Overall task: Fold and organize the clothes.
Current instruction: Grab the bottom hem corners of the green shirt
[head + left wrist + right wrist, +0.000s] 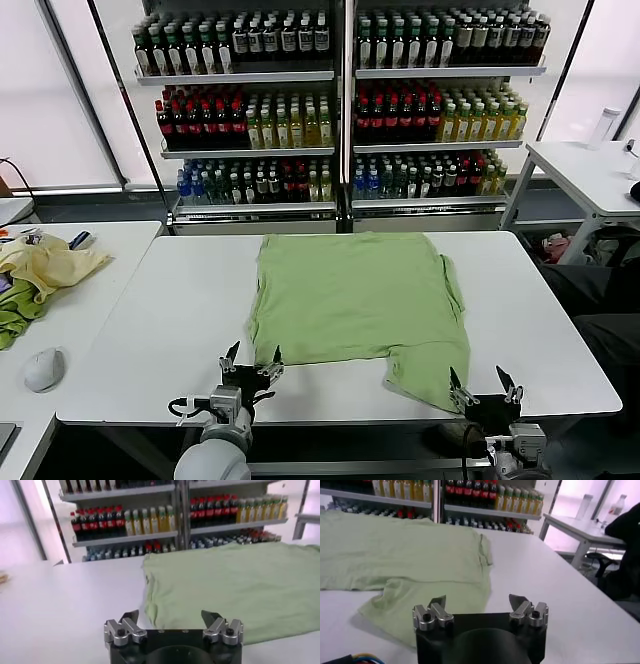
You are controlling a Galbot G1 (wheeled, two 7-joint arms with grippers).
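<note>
The light green shirt [355, 300] lies spread flat on the white table [170, 330], plain side up, no printed motif showing. One part of it reaches toward the table's front right. My left gripper [253, 355] is open and empty at the front edge, just before the shirt's front left corner; the shirt shows in the left wrist view [235, 585] beyond the gripper [170, 616]. My right gripper [482, 380] is open and empty at the front right edge, beside the shirt's front right flap [420, 605]; its own view shows it [477, 600] over that flap's edge.
A side table on the left holds a pale yellow garment [50, 265], a darker green cloth [15, 315] and a computer mouse [43, 368]. Drink shelves [340, 100] stand behind. Another white table [590, 170] stands at the back right.
</note>
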